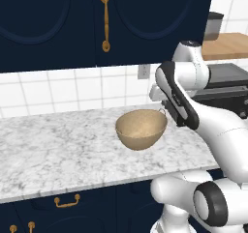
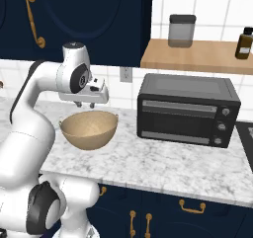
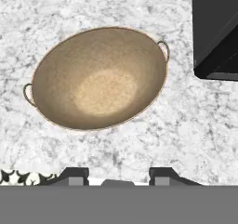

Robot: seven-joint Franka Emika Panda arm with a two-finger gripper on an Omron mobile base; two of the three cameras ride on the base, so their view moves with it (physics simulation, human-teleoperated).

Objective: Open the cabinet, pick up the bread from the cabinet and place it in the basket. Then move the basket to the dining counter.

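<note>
The tan round basket (image 1: 141, 129) (image 2: 89, 128) stands on the marble counter (image 1: 58, 150) and is empty inside, as the hand view (image 3: 97, 76) shows, with a thin loop at each side of its rim. My gripper (image 2: 85, 105) (image 3: 118, 175) hovers well above the counter, by the basket's front side, pointing down, open, with nothing between its fingertips (image 3: 74, 174). The navy wall cabinet (image 1: 58, 19) hangs above with its arched doors shut and its long brass handle (image 1: 104, 19) upright. The bread is hidden. The dining counter is out of view.
A black toaster oven (image 2: 188, 111) (image 3: 216, 32) stands on the counter right of the basket. Above it a wooden shelf (image 2: 197, 57) carries a grey jar (image 2: 182, 30) and a brown bottle (image 2: 243, 43). Low navy drawers with brass pulls (image 1: 67, 201) run under the counter.
</note>
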